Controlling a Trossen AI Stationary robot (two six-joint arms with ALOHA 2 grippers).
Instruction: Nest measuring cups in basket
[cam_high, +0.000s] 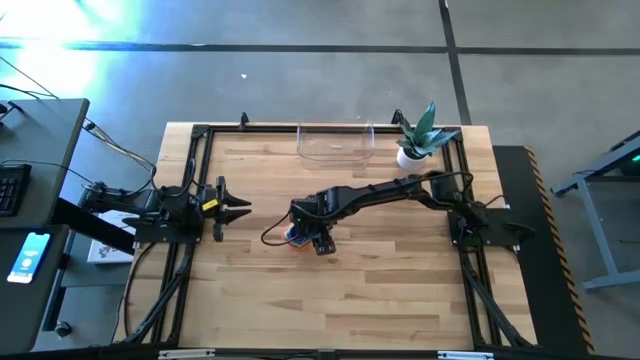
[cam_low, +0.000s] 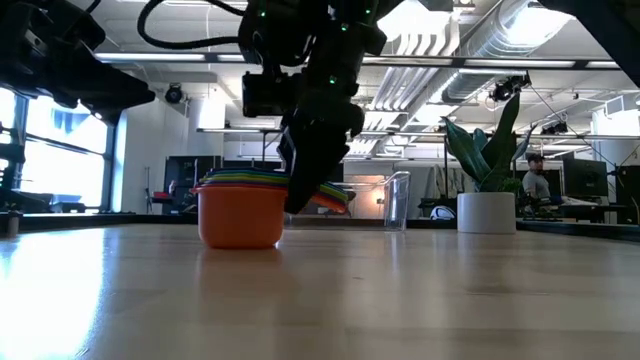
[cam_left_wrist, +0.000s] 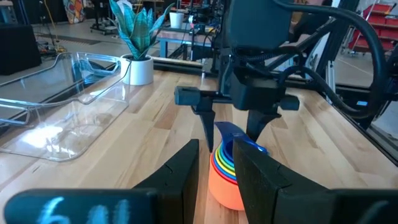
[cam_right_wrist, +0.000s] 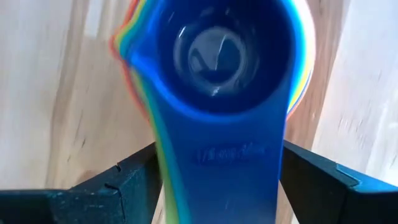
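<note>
— Where were the cups (cam_low: 242, 205) when you looked?

— Stacked one inside another near the middle of the desk (cam_high: 380, 300), on the bare wood, the orange one outermost at the bottom and the dark blue one on top. Coloured rims showed between them like a rainbow. The handles all pointed the same way, fanned out a little.

— And the basket (cam_high: 335, 142)?

— At the far edge of the desk, well apart from the stack. It was clear and I saw nothing in it. A potted plant (cam_high: 415, 138) stood just beside it, towards the far right corner.

— Which arm was at work?

— The right one. It reached in from the right edge and hung over the stack, its pincer (cam_right_wrist: 217, 171) pointing down. The two fingers stood wide apart, one on either side of the handles. From the wrist camera the blue handle filled the gap between them, and the sides seemed to meet the fingers, though I couldn't tell if they were pressing it. The stack sat flat on the wood.

— The left arm?

— Parked at the left edge. Its pincer (cam_high: 232, 208) faced the stack from a distance, fingers parted, holding nothing.
</note>
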